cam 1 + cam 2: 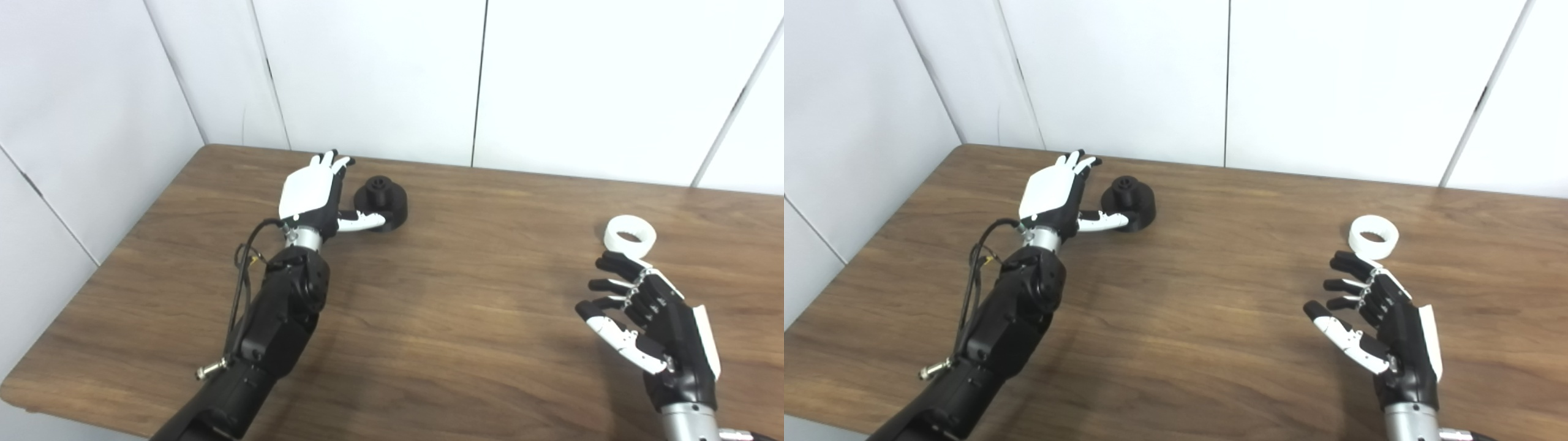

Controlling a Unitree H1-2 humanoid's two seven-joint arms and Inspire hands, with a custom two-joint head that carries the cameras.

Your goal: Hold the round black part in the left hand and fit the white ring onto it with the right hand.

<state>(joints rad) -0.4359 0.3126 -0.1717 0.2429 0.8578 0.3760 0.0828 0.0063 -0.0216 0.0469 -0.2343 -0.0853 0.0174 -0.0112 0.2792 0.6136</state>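
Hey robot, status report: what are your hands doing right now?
Left hand open beside black part, thumb at its base. Right hand part shut, short of white ring. Nothing between.

walls (367, 73): white panels, split by dark vertical seams | table (465, 294): brown wood grain, set into the corner | light: even, soft shadows cast

The table (465, 294) is brown wood with a darker streaked grain. On it, the round part (381, 203) is matte black and the ring (631, 235) plain white. Both the left hand (313, 195) and right hand (655, 334) are black with white back plates and white thumbs. Behind the table, the wall panels (367, 73) are white with dark seams.
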